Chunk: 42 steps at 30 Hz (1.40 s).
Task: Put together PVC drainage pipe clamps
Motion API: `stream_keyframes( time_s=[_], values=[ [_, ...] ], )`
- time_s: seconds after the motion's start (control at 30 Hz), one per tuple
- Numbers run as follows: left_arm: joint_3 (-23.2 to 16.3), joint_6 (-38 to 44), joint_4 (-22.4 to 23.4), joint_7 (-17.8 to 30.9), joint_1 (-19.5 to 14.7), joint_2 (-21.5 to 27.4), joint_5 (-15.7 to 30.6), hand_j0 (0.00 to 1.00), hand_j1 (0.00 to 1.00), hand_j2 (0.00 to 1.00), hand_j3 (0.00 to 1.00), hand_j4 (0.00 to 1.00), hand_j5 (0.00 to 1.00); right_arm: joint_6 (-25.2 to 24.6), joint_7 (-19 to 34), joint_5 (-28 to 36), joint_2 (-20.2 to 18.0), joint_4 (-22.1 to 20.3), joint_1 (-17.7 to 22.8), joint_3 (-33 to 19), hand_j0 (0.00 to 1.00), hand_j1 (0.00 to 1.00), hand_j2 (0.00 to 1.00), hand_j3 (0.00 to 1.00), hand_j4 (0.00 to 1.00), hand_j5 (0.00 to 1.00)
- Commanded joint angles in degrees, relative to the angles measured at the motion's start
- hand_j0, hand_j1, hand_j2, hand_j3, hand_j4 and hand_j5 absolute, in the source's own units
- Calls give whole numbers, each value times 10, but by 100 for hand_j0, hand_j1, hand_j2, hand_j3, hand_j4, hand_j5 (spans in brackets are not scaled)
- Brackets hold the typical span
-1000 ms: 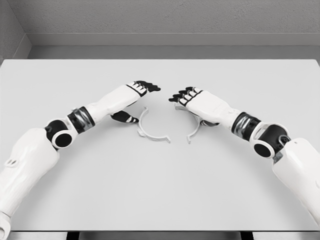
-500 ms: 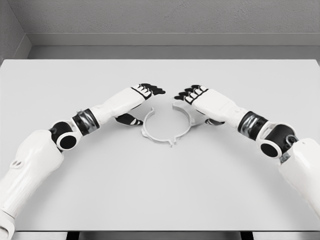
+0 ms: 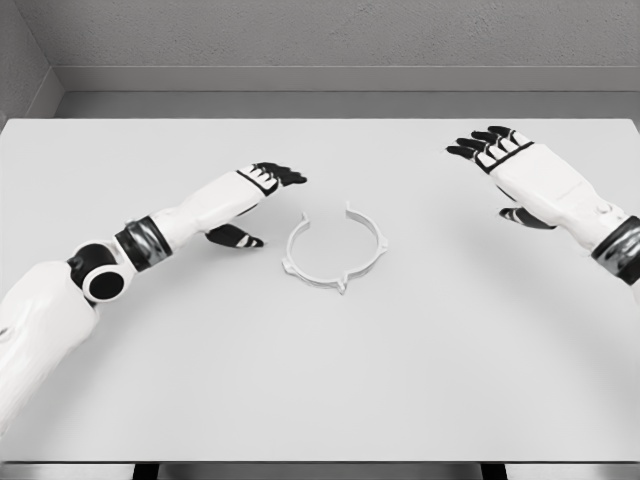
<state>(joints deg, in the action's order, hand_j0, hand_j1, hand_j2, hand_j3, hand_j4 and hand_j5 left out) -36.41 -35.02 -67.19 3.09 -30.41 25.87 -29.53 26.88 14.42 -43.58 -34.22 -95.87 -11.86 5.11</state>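
Clamp ring [image 3: 333, 250] lies on table [image 3: 320, 380], between both robot hands.
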Motion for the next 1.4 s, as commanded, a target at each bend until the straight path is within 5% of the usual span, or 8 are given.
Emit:
stream_keyframes(
  time_s=[0.0,0.13,1.37],
  values=[
    [-1,0,-34,-1,2,18,9,100,100,100,100,100,100,14,0,3,1,-1,-1,-14,100,100,100,100,100,100],
    [-4,0,-67,-1,20,28,8,100,100,100,100,100,100,17,0,3,2,-2,-1,-7,100,100,100,100,100,100],
    [-38,0,-34,1,15,-12,-8,100,100,100,100,100,100,24,-1,3,4,-2,-1,6,100,100,100,100,100,100]
  ],
)
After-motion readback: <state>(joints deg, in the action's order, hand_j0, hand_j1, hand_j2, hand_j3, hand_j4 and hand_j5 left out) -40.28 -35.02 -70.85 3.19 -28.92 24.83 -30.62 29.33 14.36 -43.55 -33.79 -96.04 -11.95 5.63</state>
